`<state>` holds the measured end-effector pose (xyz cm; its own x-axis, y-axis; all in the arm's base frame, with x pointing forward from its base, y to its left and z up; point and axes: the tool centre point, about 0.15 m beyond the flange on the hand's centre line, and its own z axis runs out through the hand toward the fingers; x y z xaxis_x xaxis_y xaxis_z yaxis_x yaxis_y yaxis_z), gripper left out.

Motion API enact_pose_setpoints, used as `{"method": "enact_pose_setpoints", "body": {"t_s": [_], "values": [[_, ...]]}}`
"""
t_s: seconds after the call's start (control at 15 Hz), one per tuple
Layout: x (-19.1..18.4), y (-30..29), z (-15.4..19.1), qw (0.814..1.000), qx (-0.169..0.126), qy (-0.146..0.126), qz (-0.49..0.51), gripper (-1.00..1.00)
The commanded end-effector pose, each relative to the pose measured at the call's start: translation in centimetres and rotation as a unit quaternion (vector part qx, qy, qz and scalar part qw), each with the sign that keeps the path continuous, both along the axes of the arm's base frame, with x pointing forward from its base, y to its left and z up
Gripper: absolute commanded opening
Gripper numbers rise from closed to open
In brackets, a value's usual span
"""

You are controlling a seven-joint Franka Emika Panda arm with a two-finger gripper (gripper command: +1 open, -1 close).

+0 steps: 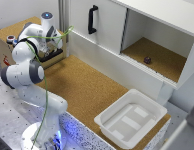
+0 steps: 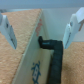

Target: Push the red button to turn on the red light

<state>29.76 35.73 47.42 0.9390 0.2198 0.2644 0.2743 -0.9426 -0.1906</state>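
The red button (image 1: 10, 38) is a tiny dark-capped, pale-rimmed knob on top of a wooden box (image 1: 7, 50) at the exterior view's far left; its colour is barely readable at this size. My gripper (image 1: 50, 50) hangs over the box's other end, well to the exterior view's right of the button. In the wrist view the gripper (image 2: 40, 32) is open, its white fingers (image 2: 7, 31) spread wide over the box's cork-topped edge and a black bracket (image 2: 52, 49). Nothing is held. The button is out of the wrist view, and no red light shows.
A white cabinet with a black door handle (image 1: 92, 19) stands behind the cork tabletop (image 1: 87, 85). Its open compartment holds a small dark object (image 1: 147, 60). A white tray (image 1: 128, 119) sits at the front, toward the exterior view's right. A green cable (image 1: 44, 100) runs along the arm.
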Motion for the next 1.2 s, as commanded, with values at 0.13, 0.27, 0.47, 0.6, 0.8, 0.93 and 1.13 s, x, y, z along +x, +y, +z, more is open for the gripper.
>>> {"method": "enact_pose_setpoints", "body": {"t_s": [0.13,0.27,0.47,0.6,0.8,0.93,1.13], "values": [[-0.7,8.6,7.5,0.975,-0.145,0.051,0.164,1.00],[-1.2,12.0,7.7,0.962,-0.160,0.047,0.217,1.00],[-2.5,17.4,7.4,0.942,-0.147,0.046,0.299,1.00],[-3.8,20.4,6.7,0.923,-0.153,0.044,0.350,1.00],[-6.7,23.1,6.7,0.889,-0.157,0.031,0.430,1.00],[-8.2,23.8,6.9,0.869,-0.161,0.028,0.467,1.00],[-10.1,24.6,7.3,0.850,-0.159,0.023,0.502,1.00]]}}
